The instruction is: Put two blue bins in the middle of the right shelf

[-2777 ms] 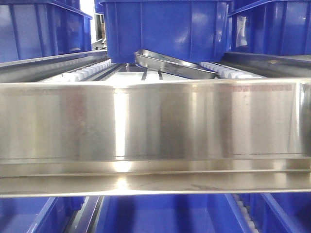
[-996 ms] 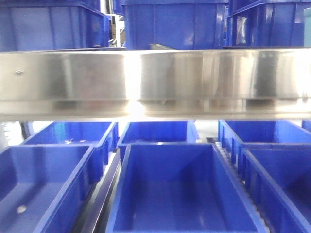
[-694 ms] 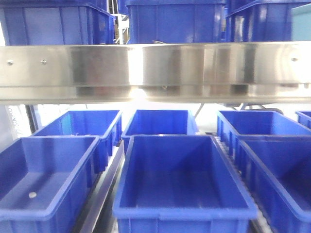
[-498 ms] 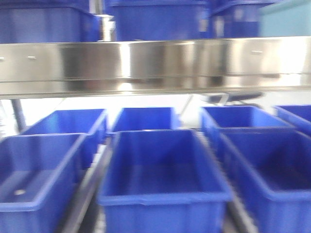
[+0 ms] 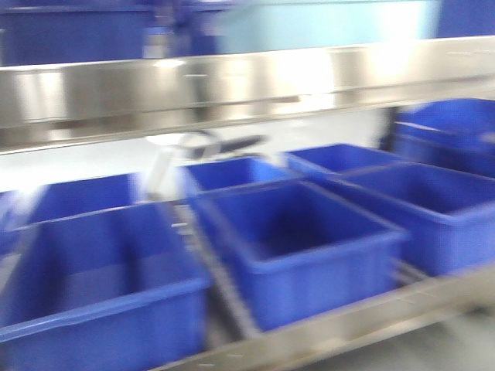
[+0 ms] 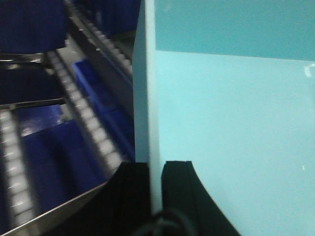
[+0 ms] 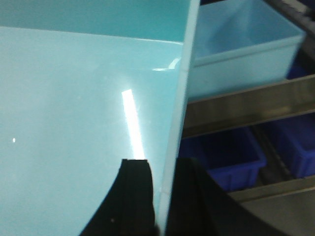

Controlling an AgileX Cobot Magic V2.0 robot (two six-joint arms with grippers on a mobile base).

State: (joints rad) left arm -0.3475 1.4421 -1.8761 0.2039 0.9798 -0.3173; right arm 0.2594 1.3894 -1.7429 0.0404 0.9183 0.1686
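Note:
I hold one pale cyan blue bin (image 6: 231,123) between both arms. My left gripper (image 6: 156,169) is shut on its left wall, one black finger inside and one outside. My right gripper (image 7: 165,179) is shut on the right wall of the same bin (image 7: 74,98). In the blurred front view a second pale blue bin shows above a broad stainless steel front rail (image 5: 232,89). It stands empty on a steel-railed shelf tier (image 7: 236,108), to the right of the held one.
Several dark royal-blue bins (image 5: 302,239) fill the tier under the rail, with more (image 7: 226,157) below the second pale bin. White roller tracks (image 6: 88,123) and dark bins (image 6: 49,152) lie left of the held bin. A lower steel rail (image 5: 348,325) crosses the front.
The front view has swung sideways and blurred. The dark bins slid across and now look slanted. The pale bin came in from the top right and now spans the top.

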